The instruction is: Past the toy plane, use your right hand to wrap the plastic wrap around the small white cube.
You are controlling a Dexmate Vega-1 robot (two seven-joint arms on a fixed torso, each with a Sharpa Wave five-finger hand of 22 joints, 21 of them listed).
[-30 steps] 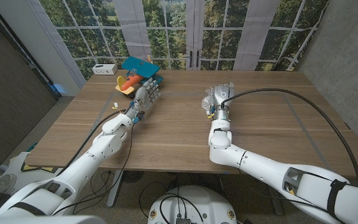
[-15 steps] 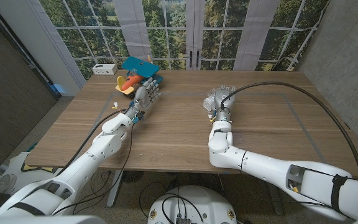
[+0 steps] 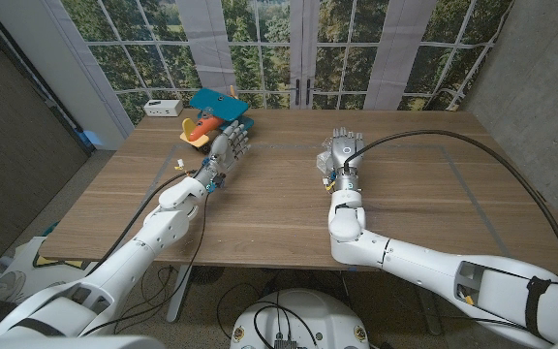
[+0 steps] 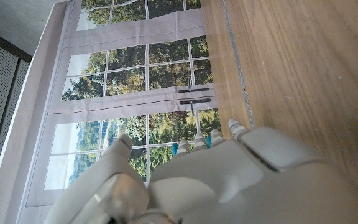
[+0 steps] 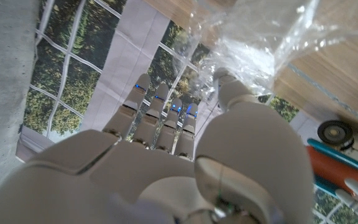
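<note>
The plastic wrap (image 5: 260,50) bunches at the right hand (image 3: 340,153) mid-table, the cube hidden. Over the last second the fingers have straightened; whether they pinch film I cannot tell, so wrapping looks unfinished. One toy plane (image 3: 211,114), left hand (image 3: 229,150) beside it, empty

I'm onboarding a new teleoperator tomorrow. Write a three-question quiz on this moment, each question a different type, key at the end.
1. True or false: the left hand stands beside the toy plane.
2. The right hand is at: A) the plastic wrap; B) the white box; C) the table edge nearest the robot.
3. Fill in: in the right wrist view, crinkled clear ____ lies by the thumb.

Key: 1 true; 2 A; 3 plastic wrap.
</note>
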